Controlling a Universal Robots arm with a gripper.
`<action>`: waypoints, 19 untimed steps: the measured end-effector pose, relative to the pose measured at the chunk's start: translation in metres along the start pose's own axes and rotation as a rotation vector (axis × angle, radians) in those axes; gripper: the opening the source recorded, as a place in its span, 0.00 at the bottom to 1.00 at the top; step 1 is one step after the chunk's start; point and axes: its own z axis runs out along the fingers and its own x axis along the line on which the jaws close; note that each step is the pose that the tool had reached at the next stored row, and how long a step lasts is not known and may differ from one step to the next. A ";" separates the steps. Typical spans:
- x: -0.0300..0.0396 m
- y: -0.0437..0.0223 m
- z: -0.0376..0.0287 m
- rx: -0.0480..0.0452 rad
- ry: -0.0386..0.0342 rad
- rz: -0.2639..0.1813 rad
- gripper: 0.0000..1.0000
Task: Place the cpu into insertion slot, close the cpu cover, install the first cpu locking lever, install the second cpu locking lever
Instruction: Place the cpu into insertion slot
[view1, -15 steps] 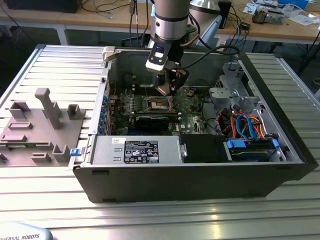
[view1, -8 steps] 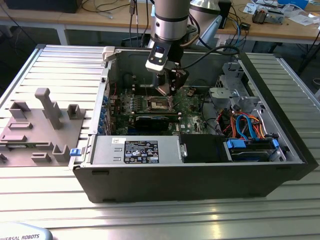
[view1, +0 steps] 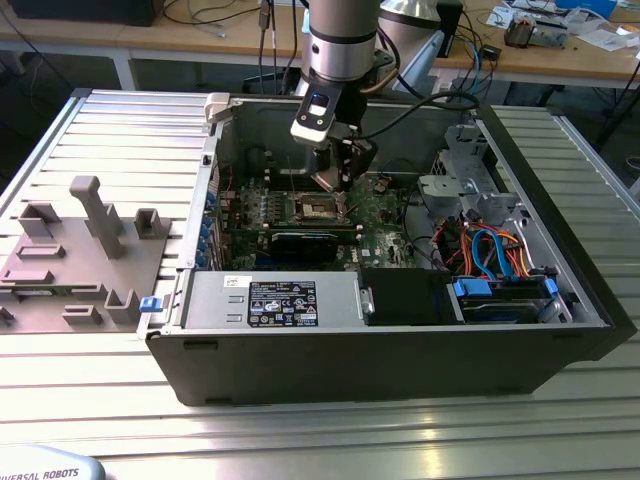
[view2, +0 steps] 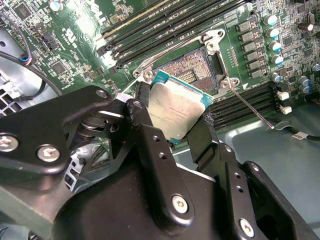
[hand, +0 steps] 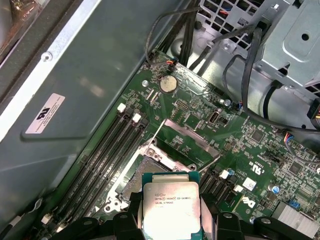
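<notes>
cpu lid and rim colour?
The cpu has a dull silver top with a teal-green rim; the second wrist view shows it best.

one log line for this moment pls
gripper: shut on cpu | cpu: held over socket, not seated | cover: open

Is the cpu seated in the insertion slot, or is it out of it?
Out. The claw holds the cpu clear of the insertion slot, whose gold contacts lie bare in the second wrist view.

Small print lines marked the cpu (hand: 171, 207); a printed black label (view1: 283, 303) lay at seven o'clock of the gripper (view1: 340, 202).
</notes>
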 end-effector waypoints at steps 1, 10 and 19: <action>0.0000 0.0000 0.0000 0.0001 -0.0001 0.002 0.55; 0.0000 0.0000 0.0006 0.0057 -0.0093 0.016 0.55; 0.0000 -0.0002 0.0026 0.0059 -0.0101 0.030 0.55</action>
